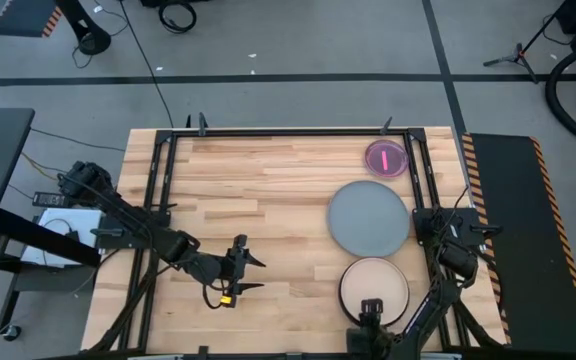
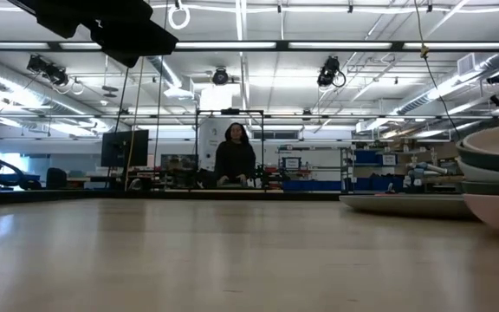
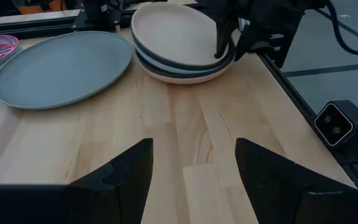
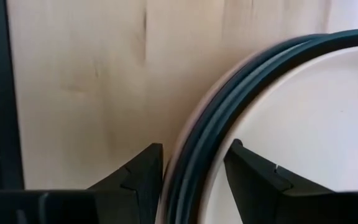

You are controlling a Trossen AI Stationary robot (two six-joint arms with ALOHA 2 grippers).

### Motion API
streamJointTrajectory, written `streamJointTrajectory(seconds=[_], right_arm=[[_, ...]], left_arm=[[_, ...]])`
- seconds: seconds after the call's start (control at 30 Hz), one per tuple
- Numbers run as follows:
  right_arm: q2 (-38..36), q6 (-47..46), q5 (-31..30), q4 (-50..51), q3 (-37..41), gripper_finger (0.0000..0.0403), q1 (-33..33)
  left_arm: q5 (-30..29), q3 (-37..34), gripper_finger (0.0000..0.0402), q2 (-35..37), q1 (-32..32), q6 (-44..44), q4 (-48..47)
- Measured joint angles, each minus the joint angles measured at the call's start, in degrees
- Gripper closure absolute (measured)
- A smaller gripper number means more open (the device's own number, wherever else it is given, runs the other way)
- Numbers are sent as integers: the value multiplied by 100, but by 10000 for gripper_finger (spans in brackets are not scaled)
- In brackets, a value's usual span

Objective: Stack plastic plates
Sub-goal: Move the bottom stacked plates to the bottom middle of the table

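A stack of plates (image 1: 373, 283) with a cream plate on top stands near the table's near right corner; dark teal rims (image 3: 185, 67) show below the cream one. My right gripper (image 4: 194, 180) stands open at the stack's near rim, one finger on either side of it. A large grey plate (image 1: 368, 217) lies flat just beyond the stack. A small red-pink plate (image 1: 385, 158) lies farther back. My left gripper (image 1: 243, 270) waits open over bare wood left of the stack, holding nothing. My right gripper comes from above, pointing steeply down, and straddles the stack's rim (image 4: 191, 168), one finger (image 4: 260, 180) over the cream plate's inside and the other (image 4: 135, 180) outside. The stack rests on the table. I cannot tell whether the fingers touch the rim.
Black frame rails (image 1: 158, 200) run along the table's left, far and right sides. The wooden top's left half (image 1: 248, 190) is bare. A person (image 2: 234, 156) stands in the room far beyond the table.
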State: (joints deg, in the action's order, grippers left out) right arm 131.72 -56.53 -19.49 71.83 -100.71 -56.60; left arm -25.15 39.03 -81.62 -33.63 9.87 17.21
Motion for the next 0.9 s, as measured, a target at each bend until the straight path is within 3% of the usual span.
streamJointTrajectory(seconds=[0.33, 0.53, 0.9], right_arm=[[0, 12, -108, -5, -22, 236, 15], [-1, 195, -476, -493, -28, 237, 149], [-24, 2279, -735, -1784, 74, 237, 622]], left_arm=[[2, 0, 169, 0, 0, 20, -97], [2, 0, 169, 0, 2, 151, -264], [9, 0, 169, 2, 2, 275, -391]])
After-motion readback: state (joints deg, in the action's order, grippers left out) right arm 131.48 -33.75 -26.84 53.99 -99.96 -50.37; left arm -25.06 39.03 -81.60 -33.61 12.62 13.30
